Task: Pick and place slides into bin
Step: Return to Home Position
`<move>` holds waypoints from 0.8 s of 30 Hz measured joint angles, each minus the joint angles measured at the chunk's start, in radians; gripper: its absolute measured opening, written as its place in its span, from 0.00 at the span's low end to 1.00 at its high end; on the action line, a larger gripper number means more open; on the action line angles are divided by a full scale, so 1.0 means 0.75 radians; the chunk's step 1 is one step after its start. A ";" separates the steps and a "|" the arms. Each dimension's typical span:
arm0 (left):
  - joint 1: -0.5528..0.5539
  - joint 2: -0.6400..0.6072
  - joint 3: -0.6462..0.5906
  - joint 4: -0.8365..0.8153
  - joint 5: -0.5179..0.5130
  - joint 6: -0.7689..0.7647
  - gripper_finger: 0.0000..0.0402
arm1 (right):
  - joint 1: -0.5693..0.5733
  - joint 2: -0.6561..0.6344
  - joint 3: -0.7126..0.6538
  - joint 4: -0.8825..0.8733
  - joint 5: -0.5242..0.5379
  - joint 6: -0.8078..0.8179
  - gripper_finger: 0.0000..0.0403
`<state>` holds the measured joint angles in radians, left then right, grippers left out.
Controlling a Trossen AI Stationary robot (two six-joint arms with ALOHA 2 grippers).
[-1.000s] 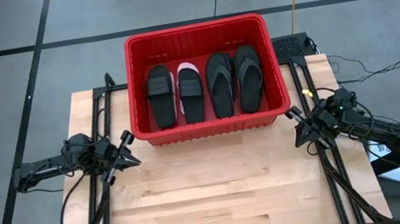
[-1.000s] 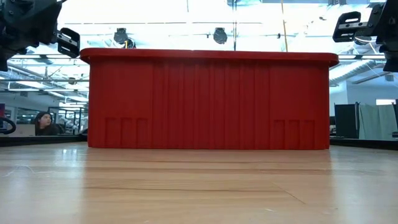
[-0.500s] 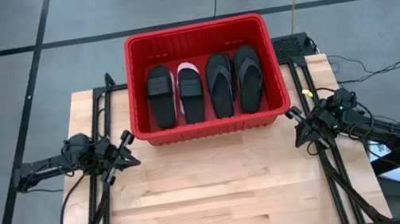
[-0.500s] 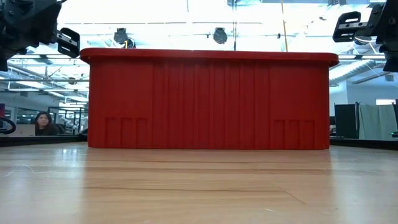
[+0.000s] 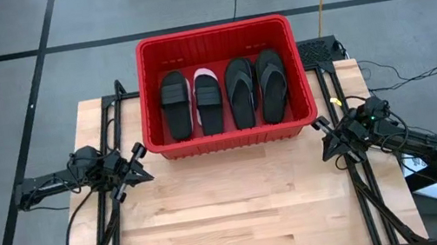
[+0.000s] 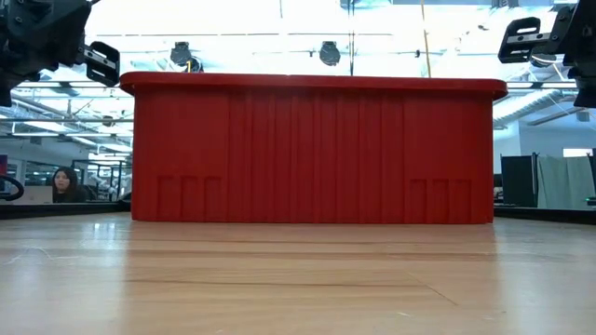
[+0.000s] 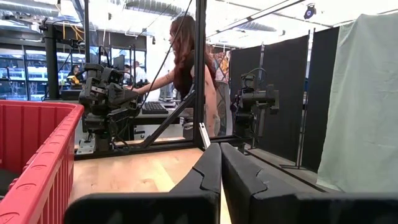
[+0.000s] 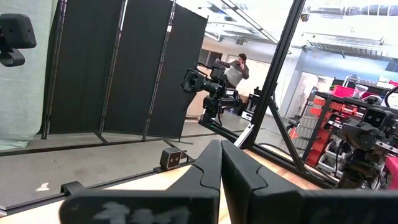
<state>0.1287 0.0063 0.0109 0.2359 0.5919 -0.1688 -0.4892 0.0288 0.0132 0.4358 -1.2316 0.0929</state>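
Observation:
The red bin (image 5: 233, 133) stands at the table's far middle. In it lie a black slide (image 5: 176, 104), a white-soled slide with a black strap (image 5: 209, 100) and two black flip-flops (image 5: 241, 92) (image 5: 272, 85), side by side on the bin's floor. My left gripper (image 5: 138, 159) hovers shut and empty at the bin's near left corner. My right gripper (image 5: 322, 134) hovers shut and empty at the bin's near right corner. The shut fingertips show in the left wrist view (image 7: 220, 148) and the right wrist view (image 8: 221, 145).
The bin's near wall (image 6: 312, 154) fills the middle of the low view. The wooden tabletop (image 5: 241, 207) lies bare in front of the bin. Black frame rails (image 5: 115, 218) run along both table sides. People show in the room beyond the table (image 7: 186, 68).

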 joint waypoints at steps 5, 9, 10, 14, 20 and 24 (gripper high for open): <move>0.000 0.000 0.000 0.000 0.000 0.000 0.01 | 0.000 0.000 0.000 0.001 0.000 0.000 0.00; 0.000 0.000 0.000 0.000 0.000 0.000 0.04 | 0.000 0.000 0.000 0.000 0.000 0.000 0.00; 0.000 0.000 0.000 0.000 0.000 0.000 0.05 | 0.000 0.000 0.000 0.000 0.000 0.000 0.00; 0.000 0.000 0.000 0.000 0.000 -0.001 0.07 | 0.000 0.000 0.000 0.000 0.000 0.000 0.00; 0.000 0.000 0.000 0.000 0.000 0.000 0.05 | 0.000 0.000 0.000 0.001 0.000 0.000 0.00; 0.000 0.000 0.000 0.000 0.000 0.000 0.03 | 0.000 0.000 0.000 0.000 0.000 0.000 0.00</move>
<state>0.1287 0.0063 0.0109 0.2359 0.5919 -0.1688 -0.4892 0.0288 0.0133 0.4361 -1.2316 0.0927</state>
